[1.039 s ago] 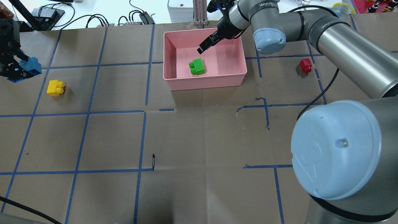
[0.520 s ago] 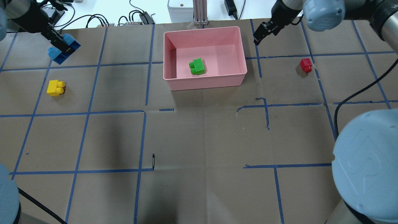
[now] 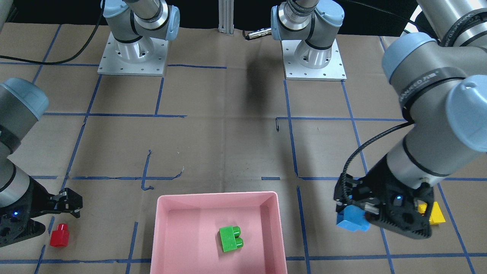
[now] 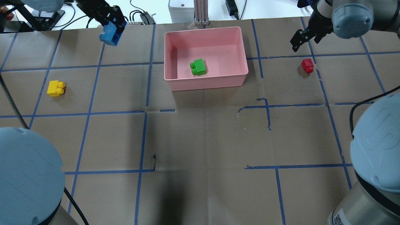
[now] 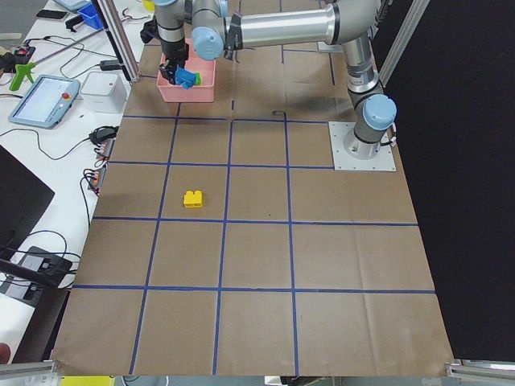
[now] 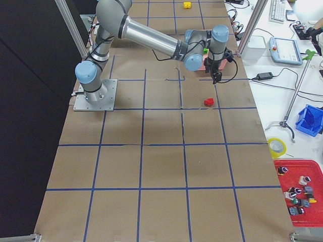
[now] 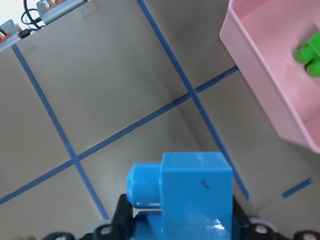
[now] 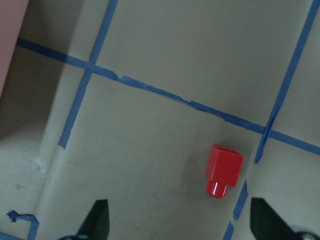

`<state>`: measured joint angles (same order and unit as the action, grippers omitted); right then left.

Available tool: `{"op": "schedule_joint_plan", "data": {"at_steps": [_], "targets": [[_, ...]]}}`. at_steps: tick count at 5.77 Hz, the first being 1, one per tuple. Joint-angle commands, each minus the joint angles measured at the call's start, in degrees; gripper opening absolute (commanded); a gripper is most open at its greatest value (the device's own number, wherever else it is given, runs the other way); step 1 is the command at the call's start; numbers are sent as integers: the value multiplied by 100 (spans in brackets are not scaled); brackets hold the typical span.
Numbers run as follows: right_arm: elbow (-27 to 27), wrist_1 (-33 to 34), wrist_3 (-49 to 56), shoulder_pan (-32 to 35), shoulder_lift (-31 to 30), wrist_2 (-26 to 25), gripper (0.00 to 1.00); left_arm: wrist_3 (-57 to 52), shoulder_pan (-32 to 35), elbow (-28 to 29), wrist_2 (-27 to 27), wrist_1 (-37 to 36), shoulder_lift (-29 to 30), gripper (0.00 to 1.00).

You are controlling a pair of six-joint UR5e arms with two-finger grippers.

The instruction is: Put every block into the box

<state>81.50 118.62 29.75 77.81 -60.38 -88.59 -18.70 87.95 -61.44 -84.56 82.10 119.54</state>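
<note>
**Blue block in transit toward box; right arm lining up on red**

Box (image 4: 206, 85) – same place as in both earlier overhead frames, at the far middle of the table. One block inside, three outside.

Left gripper (image 4: 114, 23) – a second ago it was at the far-left table edge; it has since swung inward and now hangs just short of the box's left wall. It is clamped on the blue block (image 4: 110, 33), which it holds clear of the table. My reading: carry step in progress, release still to come.

Right gripper (image 4: 304, 42) – a second ago it was above the box interior, over the green block (image 4: 198, 67). It has since pulled out to the right and now sits near the red block (image 4: 307, 65), on its far side. It is spread wide and holds nothing. Likely the start of the next pick.

Blocks – green, red and the yellow block (image 4: 56, 88) have not shifted. Yellow lies well apart on the left.

View notes:
- The left wrist camera shows the box corner and the green block up and to the right of the blue block, so blue is not yet over the box. The overhead view shows this too.
- The right wrist camera shows both fingertips (image 8: 97, 220) far apart, with red lying on its side ahead of them, untouched.
- In the front-facing view the left gripper covers part of yellow; the overhead view shows it whole.
</note>
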Motion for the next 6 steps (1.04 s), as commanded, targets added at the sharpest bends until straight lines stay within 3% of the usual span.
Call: {"op": "schedule_joint_plan", "data": {"at_steps": [1, 2, 3, 5, 6], "targets": [[802, 1516, -477, -186, 253, -115, 96, 1949, 887, 850, 1, 140, 716, 9], [972, 1933, -452, -344, 446, -54, 97, 2305, 1108, 905, -77, 79, 1059, 9], [982, 2033, -435, -441, 543, -53, 96, 2500, 1319, 863, -435, -26, 1341, 8], [1026, 2007, -417, -539, 588, -44, 99, 2660, 1462, 836, -526, -228, 1686, 8], [965, 2025, -443, -530, 632, -35, 99, 2678, 1480, 827, -526, -255, 1704, 32]]}}
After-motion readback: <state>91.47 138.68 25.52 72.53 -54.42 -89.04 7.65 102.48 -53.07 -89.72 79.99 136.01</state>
